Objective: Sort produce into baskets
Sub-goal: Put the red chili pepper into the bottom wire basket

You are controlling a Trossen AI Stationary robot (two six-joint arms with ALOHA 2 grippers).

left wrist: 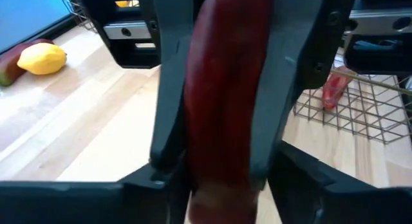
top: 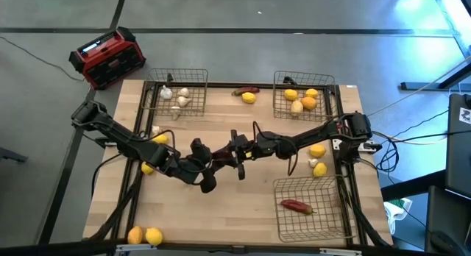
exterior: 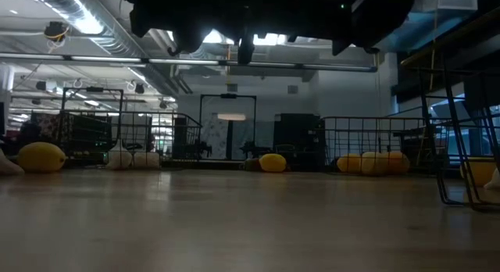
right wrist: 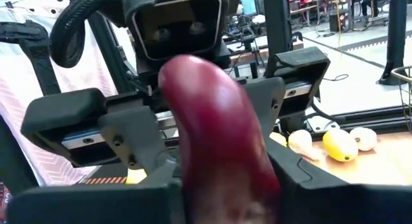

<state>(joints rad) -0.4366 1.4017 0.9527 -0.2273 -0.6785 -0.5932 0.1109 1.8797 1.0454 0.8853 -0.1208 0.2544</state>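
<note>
Finding: both grippers meet over the middle of the bench (top: 221, 212), clear of the surface, with 1 dark red pepper (left wrist: 225, 95) between them.

Left gripper (top: 213, 166): its wrist view shows the pepper running lengthwise between its 2 fingers, both pressed against it.

Right gripper (top: 239, 154): its own wrist view shows the same pepper bulging between its fingers, which sit against its sides. Both sets of jaws pinch the pepper at once; which one bears the load cannot be told.

Judgement: a hand-over from 1 arm to the other is in progress. The basket (top: 313, 208) near the front right corner of the bench already holds 1 red pepper (top: 296, 206) and is the likely destination.

Recommendation: the receiving grip should be firm across the pepper's body before the other jaws spread. Release slowly, then withdraw straight back to avoid twisting the piece loose. Keep the pepper level over the bench; a drop here would leave it rolling among the loose fruit.
</note>
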